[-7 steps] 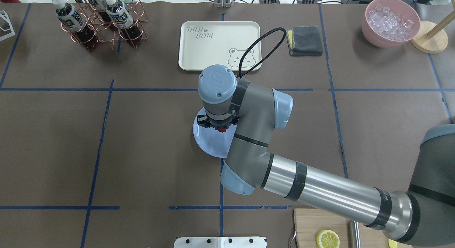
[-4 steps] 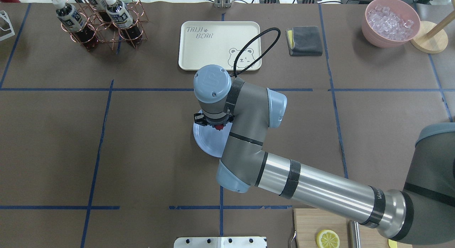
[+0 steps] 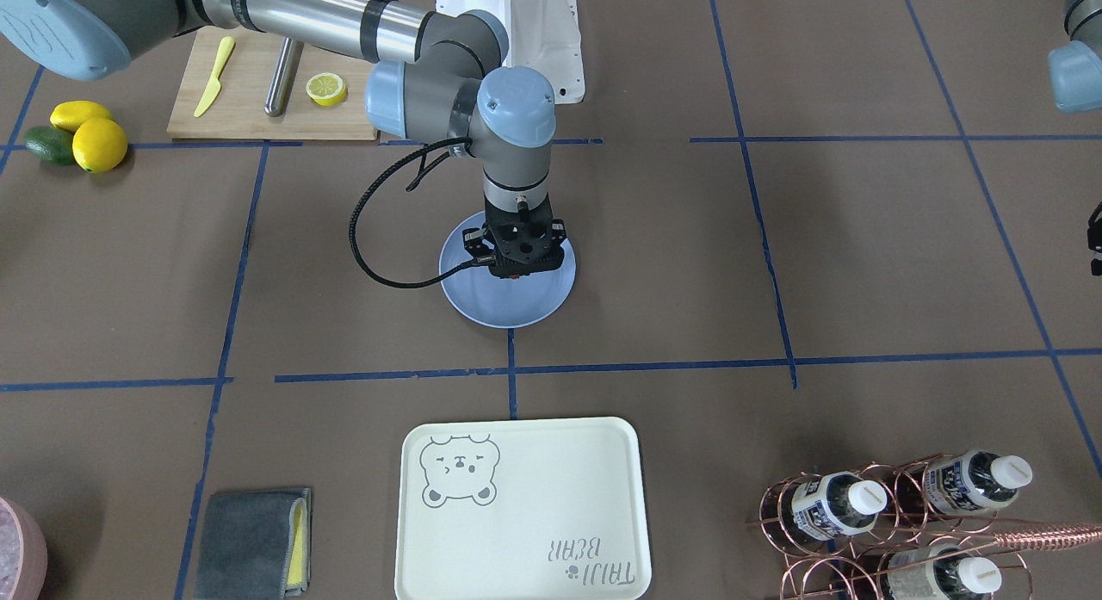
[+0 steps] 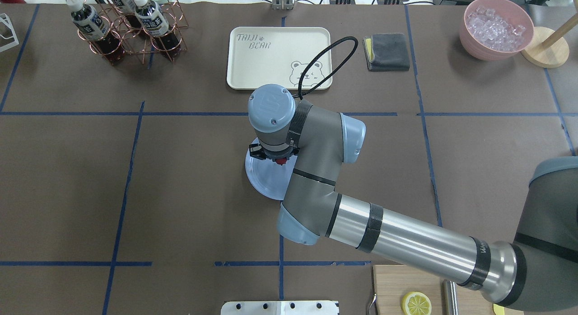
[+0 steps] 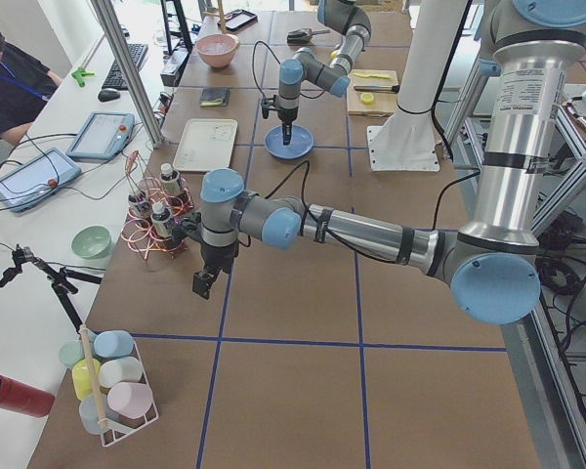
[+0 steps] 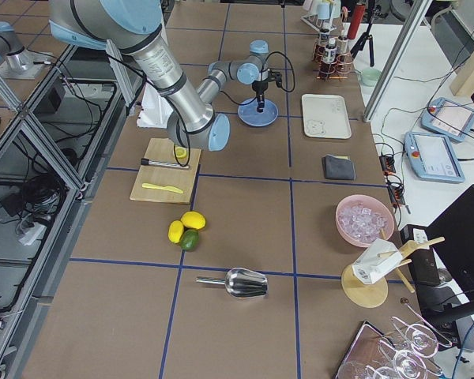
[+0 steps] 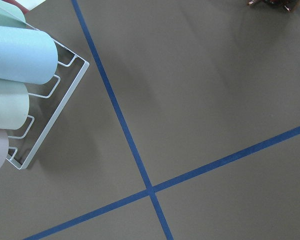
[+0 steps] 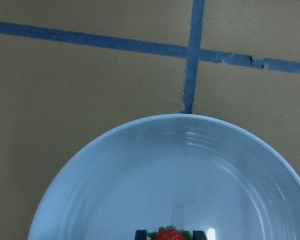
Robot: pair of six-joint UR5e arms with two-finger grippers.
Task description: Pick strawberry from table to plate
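The strawberry [image 8: 168, 233] sits right between the fingertips of the right gripper [image 3: 516, 275], which is clenched on it, with a bit of green leaf showing on either side of the red. So little of the berry shows that I can't tell which way its long axis runs. Straight below the gripper is the light blue plate [image 8: 165, 165], and the berry hangs over the plate's inner floor, well inside the raised rim. To my eye the next move is simply down and let go, with no sideways travel needed.

The right arm is the only one near. The left gripper [image 5: 203, 283] hangs well apart over bare table [image 4: 180, 170], close to a white wire cup rack [image 7: 50, 105]; it is wide open.

Around the plate the brown paper is flat, crossed by blue tape lines [image 8: 192, 75]. Beyond the gripper, away from the robot, lies the cream bear-print tray [image 4: 271, 57]. Back toward the robot's base is a wooden cutting board [image 3: 250, 101] with a lemon slice [image 3: 326, 88].
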